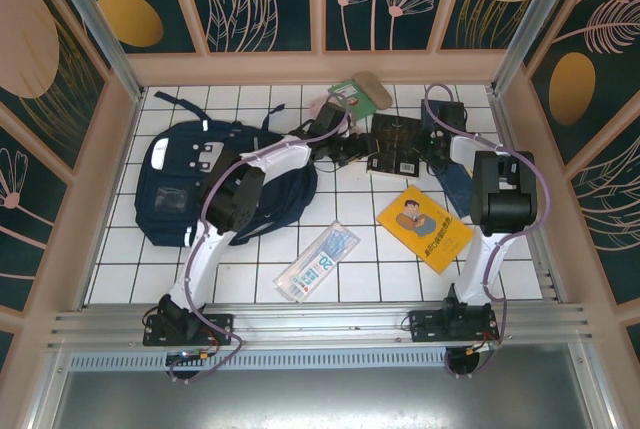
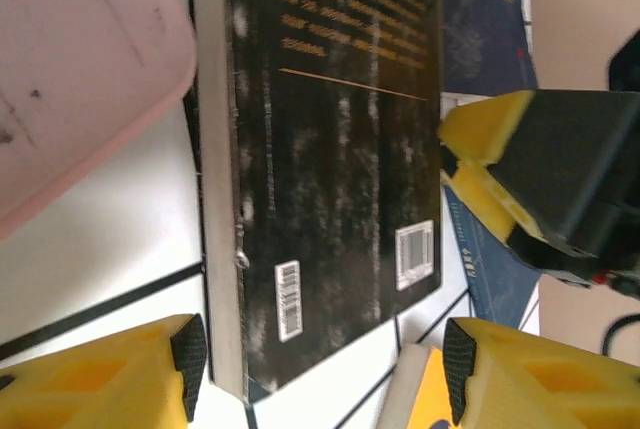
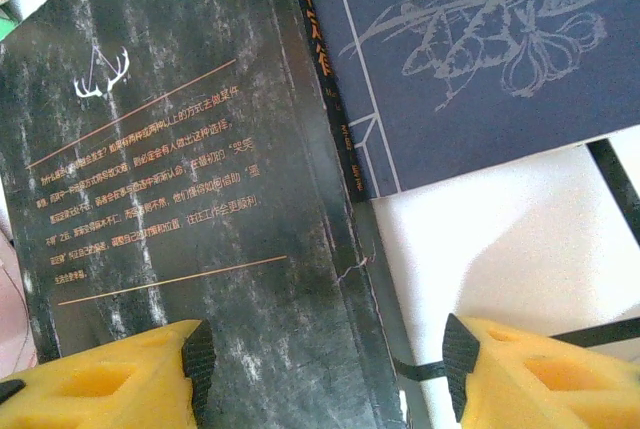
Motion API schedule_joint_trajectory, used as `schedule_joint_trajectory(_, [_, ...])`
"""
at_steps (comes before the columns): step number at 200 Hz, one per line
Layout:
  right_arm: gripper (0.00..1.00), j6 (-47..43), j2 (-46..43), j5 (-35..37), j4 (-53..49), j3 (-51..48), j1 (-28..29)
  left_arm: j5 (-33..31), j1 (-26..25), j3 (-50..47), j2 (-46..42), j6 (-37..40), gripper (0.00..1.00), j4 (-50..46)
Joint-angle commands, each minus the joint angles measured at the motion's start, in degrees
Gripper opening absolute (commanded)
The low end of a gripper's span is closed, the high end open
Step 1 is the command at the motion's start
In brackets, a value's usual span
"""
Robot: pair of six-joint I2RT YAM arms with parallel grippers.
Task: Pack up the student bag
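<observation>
The student bag, a large dark navy fabric backpack with white patches, lies flat on the left part of the white tiled surface. Whether its mouth is open, I cannot tell.

The left arm stretches from its base across the right edge of the bag toward the far middle. The right arm is bent sharply at the elbow and reaches to the same place from the other side.

Both arms meet over a fairly thick black softcover book with orange lettering. It lies flat, and one long edge touches a navy blue book with a white flower drawing.

The left fingers stand wide, one on each side of the barcode end of the black book, and they hold nothing. The right fingers are also wide apart over the spine side, and they are empty.

I judge that the step in hand is the approach to pick up this book. The next move calls for one pair of fingers to come lower and close on an edge, because the book lies flat. After that it must be carried left to the bag.
</observation>
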Motion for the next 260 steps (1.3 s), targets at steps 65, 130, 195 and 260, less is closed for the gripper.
schedule_joint_trajectory(65, [0.61,0.75,3.15,-11.27,3.52,0.77,-0.26,2.37,-1.98,8.94,7.9,-4.34,0.63,-0.79])
schedule_joint_trajectory(130, [0.61,8.61,-3.86,-23.78,11.71,-3.64,-1.39,2.34,-2.07,8.24,8.06,-2.68,0.52,-2.78])
schedule_joint_trajectory(195, [0.61,16.8,-5.79,-36.19,21.8,-10.31,-2.13,1.88,-2.09,7.41,7.16,-0.51,0.5,-4.21])
schedule_joint_trajectory(260, [0.61,21.23,-2.41,-39.57,31.0,-15.15,-0.66,1.9,-2.06,5.84,6.86,0.38,0.49,-4.31])
